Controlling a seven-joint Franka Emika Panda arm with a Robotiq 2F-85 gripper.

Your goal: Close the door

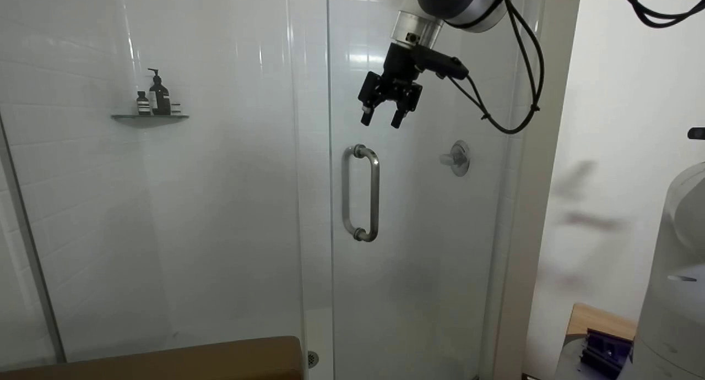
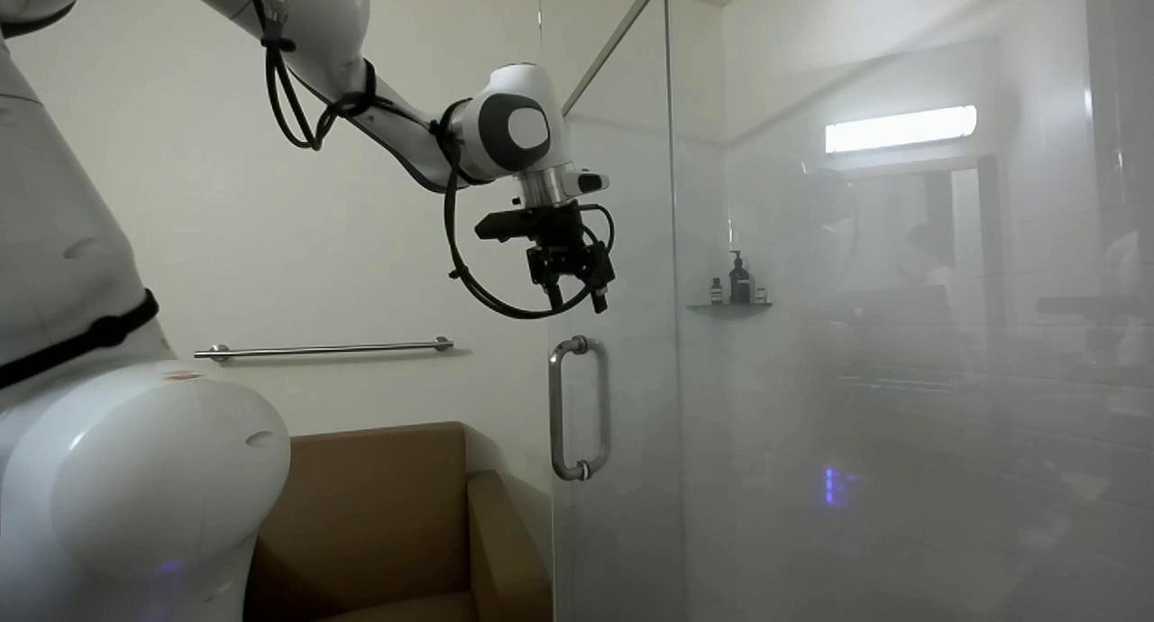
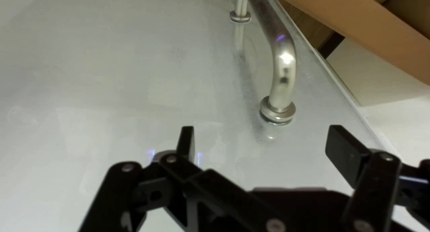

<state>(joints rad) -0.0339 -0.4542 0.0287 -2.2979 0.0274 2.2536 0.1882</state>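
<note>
The door is a tall clear glass panel, also visible in an exterior view and filling much of the wrist view. Its vertical chrome D-shaped handle shows in both exterior views. In the wrist view the handle lies ahead, its near mount just beyond the fingertips. My gripper is open and empty, pointing down above the handle's top end. It looks the same in an exterior view; the wrist view shows the fingers wide apart. How far the door stands from its frame is unclear.
A brown couch stands beside the glass; part shows in the wrist view. A towel bar is on the wall. Dark bottles stand on a corner shelf. A shower knob shows behind the glass.
</note>
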